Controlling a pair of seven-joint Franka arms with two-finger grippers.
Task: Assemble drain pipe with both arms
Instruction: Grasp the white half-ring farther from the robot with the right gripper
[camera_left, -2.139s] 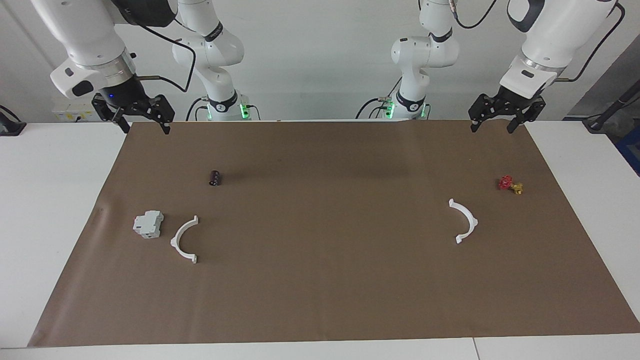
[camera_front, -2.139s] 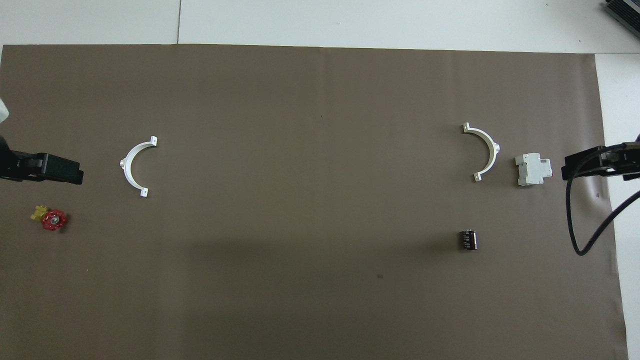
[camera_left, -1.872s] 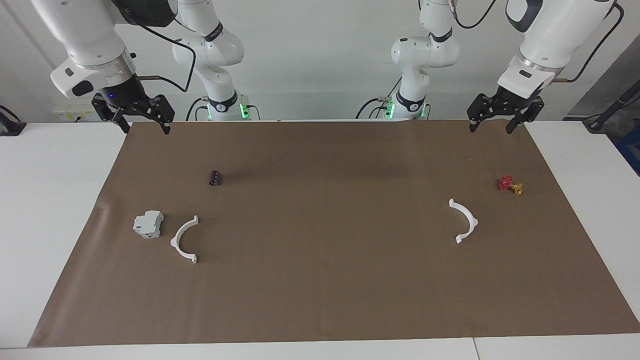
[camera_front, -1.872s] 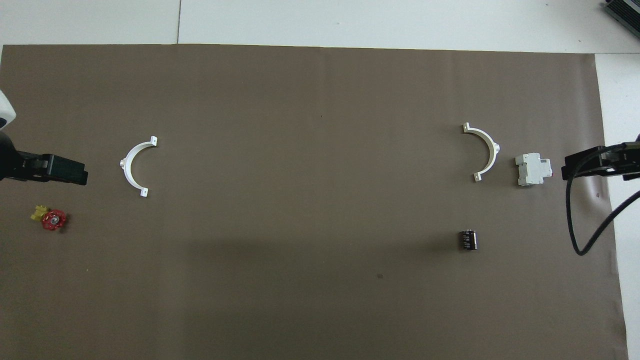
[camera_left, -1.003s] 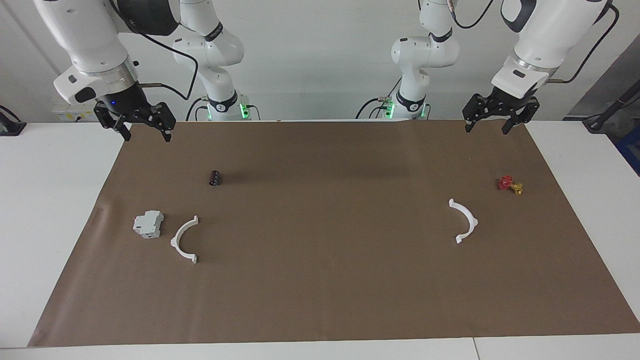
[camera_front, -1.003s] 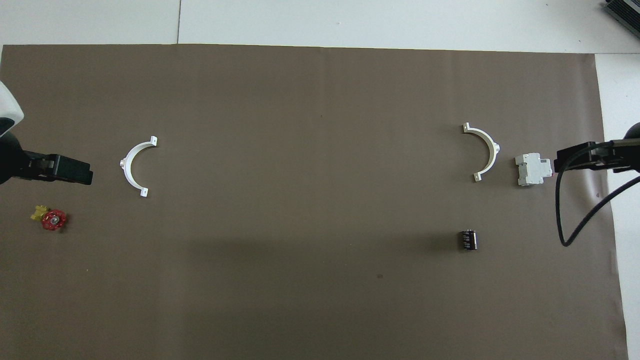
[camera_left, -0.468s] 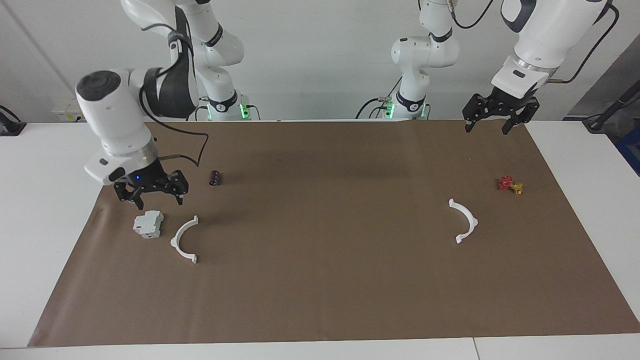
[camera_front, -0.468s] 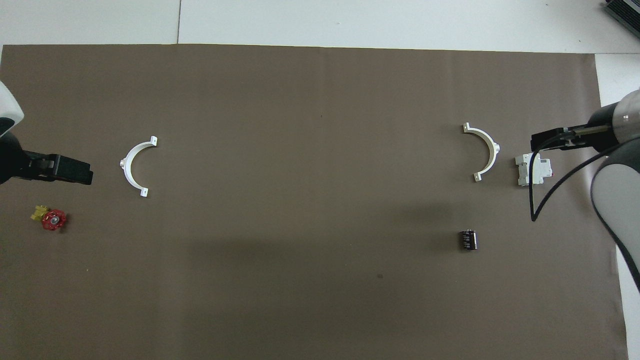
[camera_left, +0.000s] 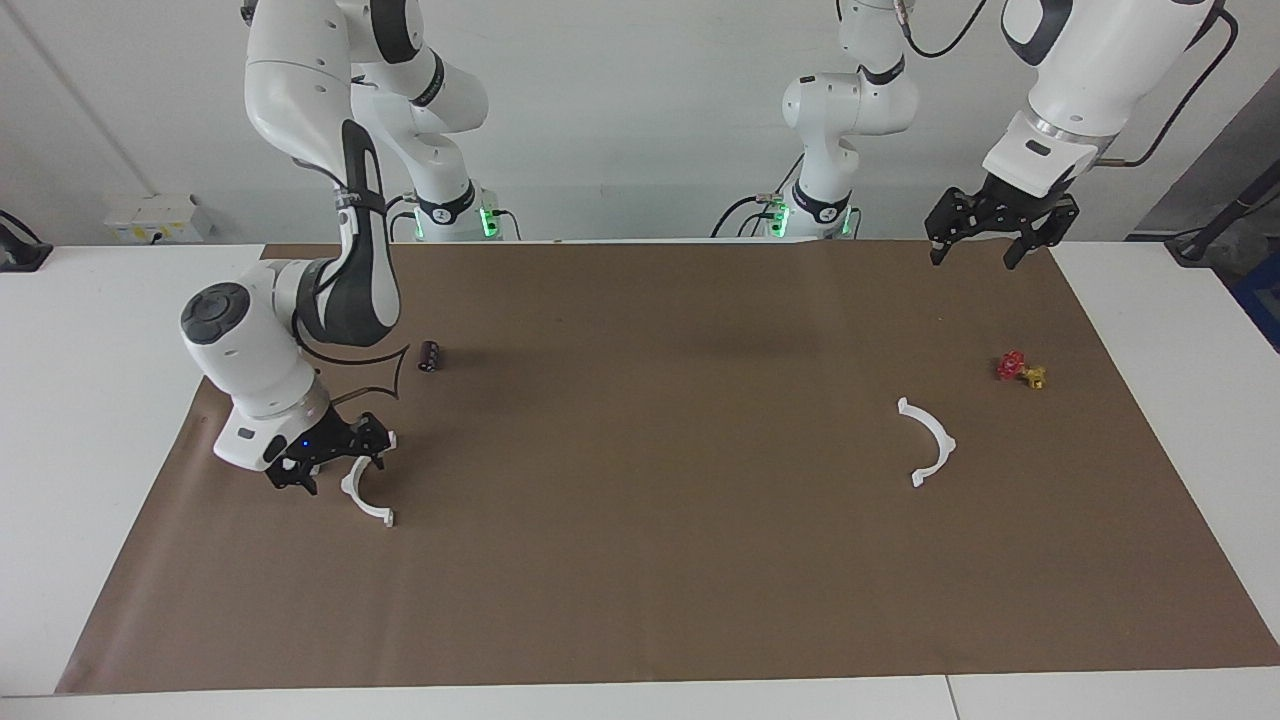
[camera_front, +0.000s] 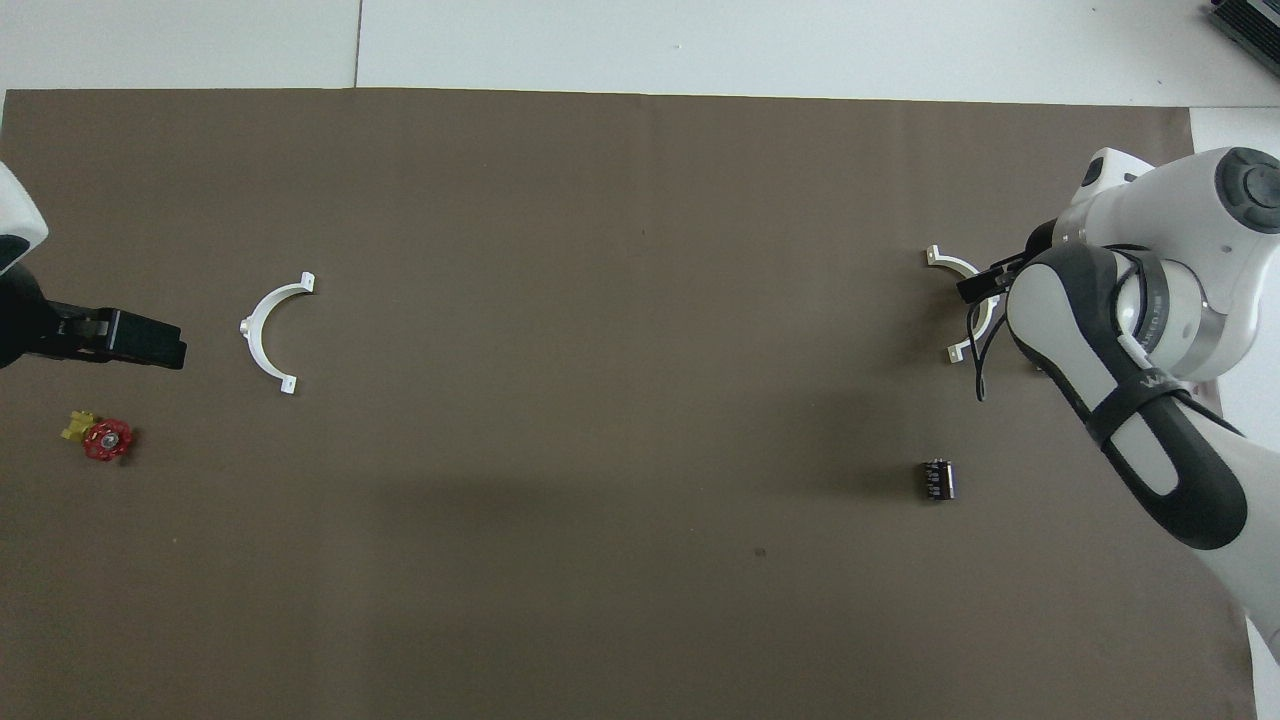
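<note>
Right end effector (camera_left: 331, 468) open, low at half-ring arc (camera_left: 366, 495); left end effector (camera_left: 976, 246) open, raised, waiting.

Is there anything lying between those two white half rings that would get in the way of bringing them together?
Nothing visible does. Between the half ring under the right gripper and the other half ring, only bare brown mat shows. The dark cylinder and the red valve lie nearer the robots, off that line.
</note>
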